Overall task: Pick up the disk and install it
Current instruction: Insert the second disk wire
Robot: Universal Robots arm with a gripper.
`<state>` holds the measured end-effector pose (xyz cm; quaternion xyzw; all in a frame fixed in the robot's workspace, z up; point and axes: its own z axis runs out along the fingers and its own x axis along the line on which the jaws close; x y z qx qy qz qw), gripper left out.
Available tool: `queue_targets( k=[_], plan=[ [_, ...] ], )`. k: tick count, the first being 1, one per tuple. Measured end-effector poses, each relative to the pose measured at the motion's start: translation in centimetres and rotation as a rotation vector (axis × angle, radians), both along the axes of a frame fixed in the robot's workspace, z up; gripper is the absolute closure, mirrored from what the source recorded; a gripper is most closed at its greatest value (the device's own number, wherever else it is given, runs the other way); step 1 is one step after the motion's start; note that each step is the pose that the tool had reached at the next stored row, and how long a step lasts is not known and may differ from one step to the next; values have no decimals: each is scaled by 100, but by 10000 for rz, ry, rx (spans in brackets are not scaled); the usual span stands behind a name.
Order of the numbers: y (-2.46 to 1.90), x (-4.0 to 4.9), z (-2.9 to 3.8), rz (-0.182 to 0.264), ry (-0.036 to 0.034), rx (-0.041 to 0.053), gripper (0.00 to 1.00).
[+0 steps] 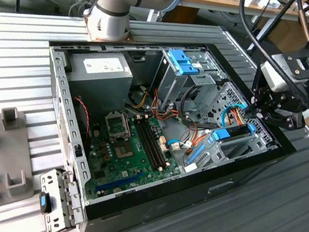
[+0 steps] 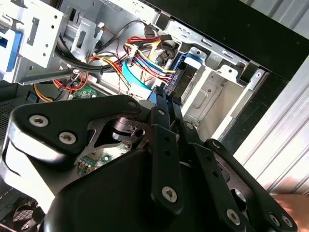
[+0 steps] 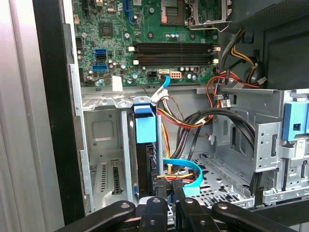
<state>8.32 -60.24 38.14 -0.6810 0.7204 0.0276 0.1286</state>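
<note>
1. Standing on edge in its bay, the disk (image 3: 146, 145) sits inside the computer case (image 1: 147, 200)
2. Pinching the disk's end, the gripper (image 3: 164, 203) has fingers pressed close together

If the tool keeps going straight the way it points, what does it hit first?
Most likely the disk, standing on edge in its bay right ahead of the tool; depth is unclear, and the light-blue cable lies close beside.

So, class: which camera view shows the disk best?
The first wrist view: the disk stands on edge in its bay, blue tab in full sight. The exterior view shows it small beneath the gripper; the second wrist view gives a blue sliver.
</note>
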Motion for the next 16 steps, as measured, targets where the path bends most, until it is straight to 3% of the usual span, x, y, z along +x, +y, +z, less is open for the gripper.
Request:
queue_targets(
  k=[7, 12, 16],
  plan=[
    [-1, 0, -1, -1, -1, 6, 84],
    [-47, -16, -6, 0, -74, 81, 84],
    [-57, -20, -8, 1, -77, 85, 84]
  ],
)
